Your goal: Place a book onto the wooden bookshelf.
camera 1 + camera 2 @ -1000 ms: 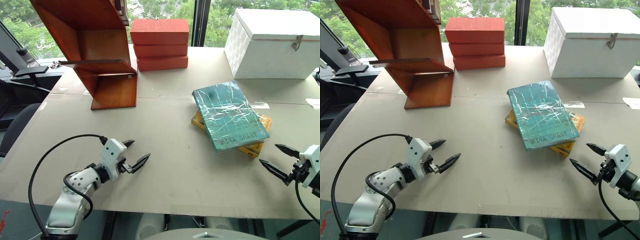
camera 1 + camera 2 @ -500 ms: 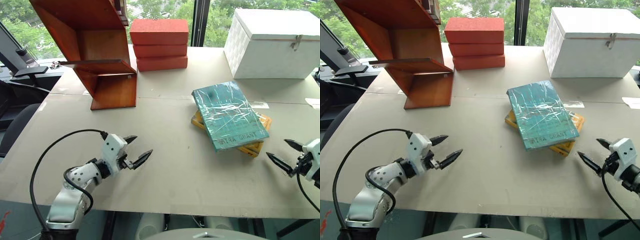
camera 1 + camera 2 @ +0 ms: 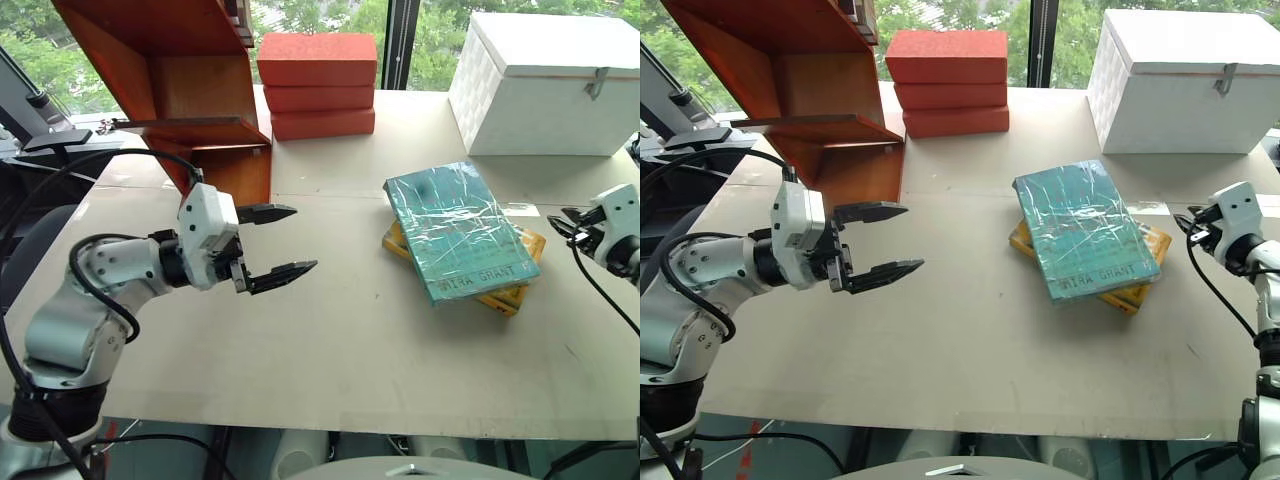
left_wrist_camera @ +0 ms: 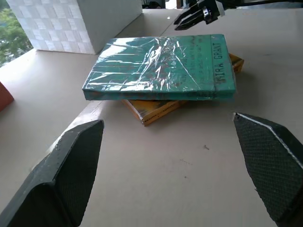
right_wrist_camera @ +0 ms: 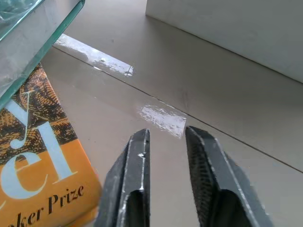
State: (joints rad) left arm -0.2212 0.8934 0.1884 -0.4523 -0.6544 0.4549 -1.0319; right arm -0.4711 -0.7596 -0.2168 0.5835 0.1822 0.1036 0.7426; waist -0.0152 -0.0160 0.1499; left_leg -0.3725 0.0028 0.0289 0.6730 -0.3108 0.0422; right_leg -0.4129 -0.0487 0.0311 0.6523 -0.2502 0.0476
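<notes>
We are holding our left hand [image 3: 281, 243] above the bench [image 3: 330, 340], its two black fingers [image 4: 75, 175] spread wide with nothing between them, pointing across toward the book [image 3: 459, 231]. Our right hand [image 3: 1192, 232] is sitting off the book's right side, near it but not touching, and its fingers [image 5: 132, 184] are drawn nearly together with only a narrow gap, gripping nothing; beneath them we are seeing bare bench and a strip of clear tape [image 5: 163, 119].

The book is lying flat and shiny in its wrap, teal, with "MIRA GRANT" along the near cover edge. It is resting on top of a smaller orange book [image 3: 515, 292], which is peeking out at the near right corner and along the left edge. Both are sitting right of the bench's middle.

The bookshelf [image 3: 190, 90] is standing at the far left of the bench, well apart from the book, its slanted red-brown panels rising out of the frame. Just beside it to the right, three red bricks [image 3: 318, 85] are stacked. A white box [image 3: 545, 85] with a latch is occupying the far right corner, behind the book.
</notes>
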